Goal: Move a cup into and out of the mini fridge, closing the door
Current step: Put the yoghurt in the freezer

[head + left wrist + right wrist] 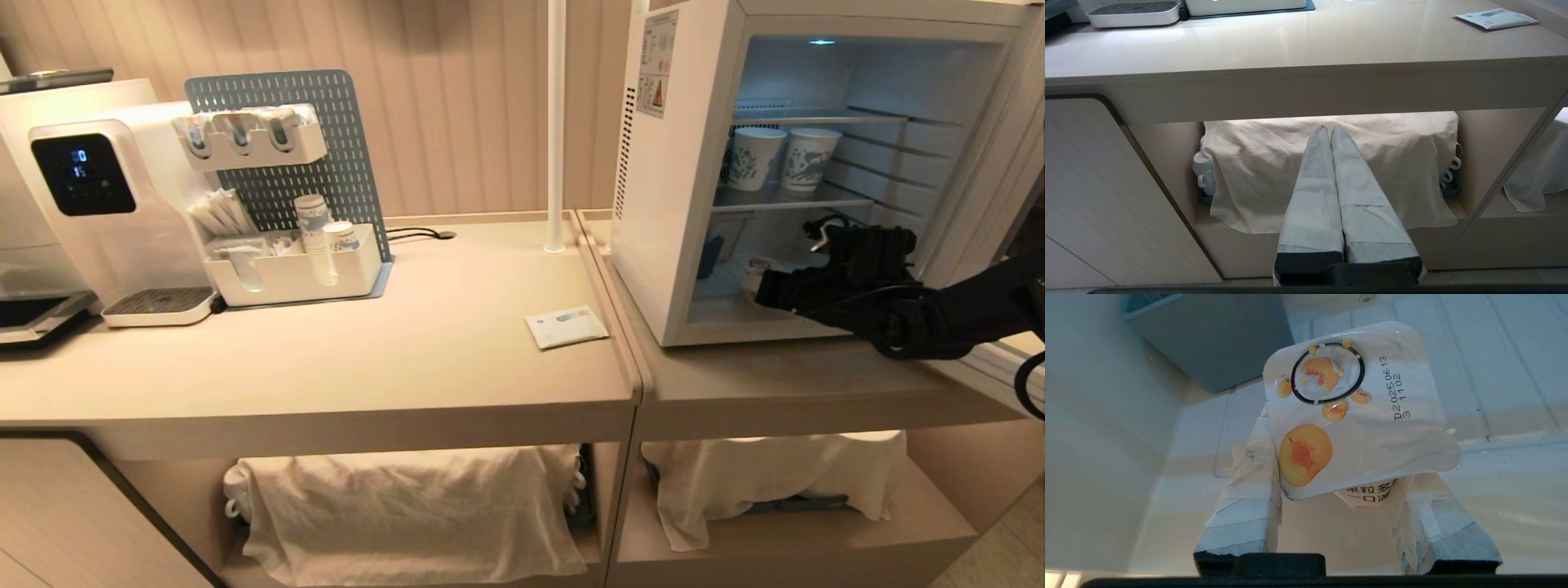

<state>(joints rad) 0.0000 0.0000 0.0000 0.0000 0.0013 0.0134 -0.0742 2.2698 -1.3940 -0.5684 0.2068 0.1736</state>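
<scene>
You see the right gripper (1331,473) at lower right of the head view, inside the mini fridge (653,204), holding the cup (1355,412); the left gripper (1331,134) is closed.

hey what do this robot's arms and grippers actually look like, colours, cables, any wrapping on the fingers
The right arm is black and bulky, with a black cable looping beside it. The right gripper has a black base and two broad fingers wrapped in pale, frayed tape. The left gripper has long tapering fingers wrapped in pale tape over black bases.
</scene>
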